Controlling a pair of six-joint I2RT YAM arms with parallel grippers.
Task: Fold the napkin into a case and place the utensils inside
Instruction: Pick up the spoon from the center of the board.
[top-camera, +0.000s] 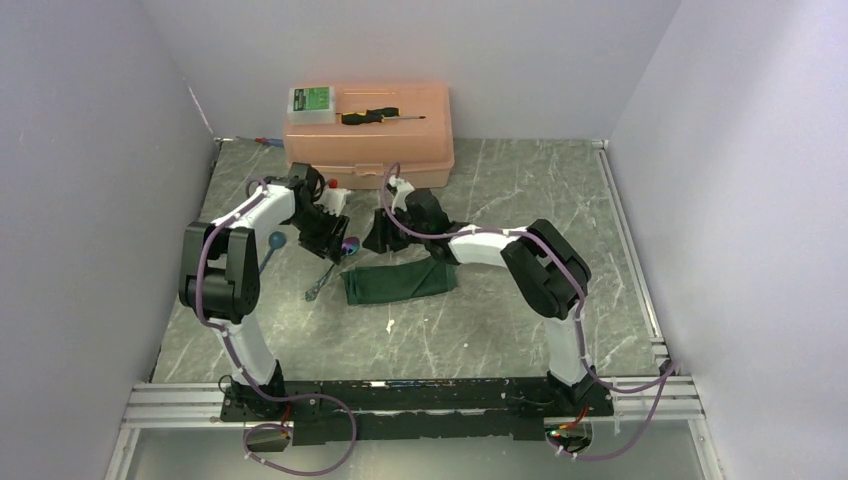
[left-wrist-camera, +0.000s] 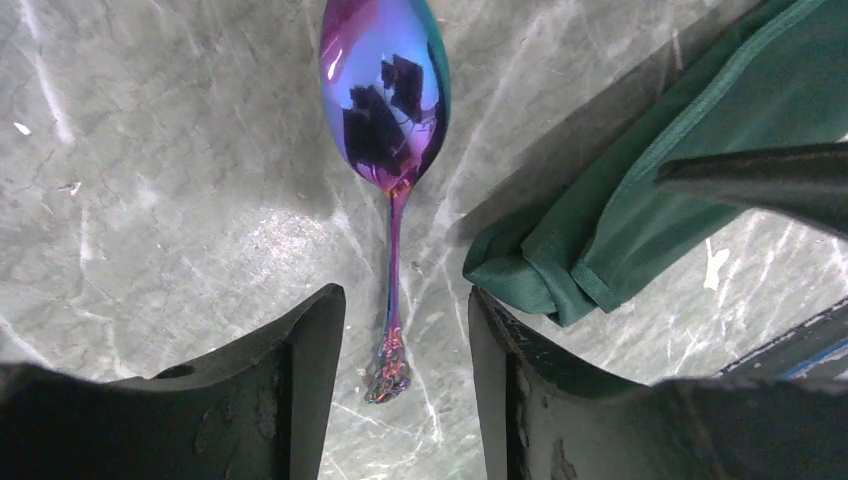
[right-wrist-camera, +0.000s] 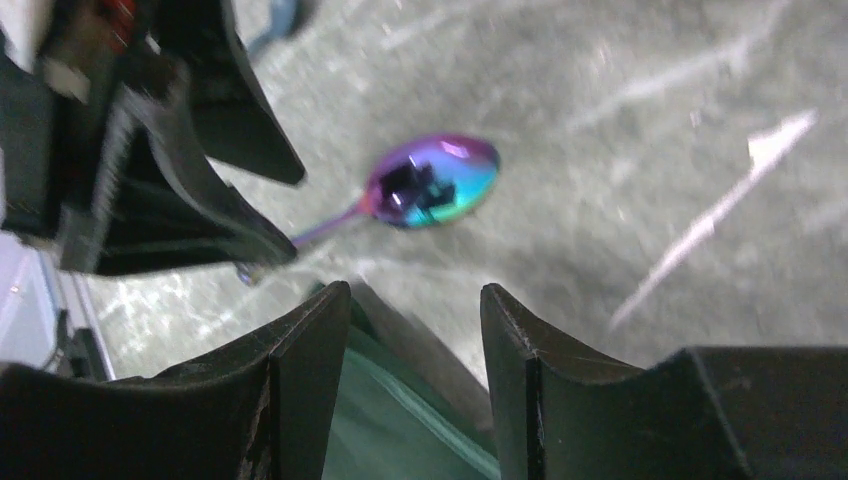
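Dark green napkin (top-camera: 398, 280) lies folded on the marble surface (top-camera: 480, 330). Beyond its left end an iridescent spoon (left-wrist-camera: 385, 90) lies flat. The left end effector (left-wrist-camera: 405, 300), jaws parted, straddles its handle untouched. The right end effector (right-wrist-camera: 415, 295) hovers, jaws apart, over the napkin's far edge.

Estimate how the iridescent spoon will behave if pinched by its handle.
The spoon looks like rigid metal, so it shouldn't flex. Mirror-polished finish and thin handle: probably slippery. Lying flat on the table, it would likely slide or pivot if nudged.
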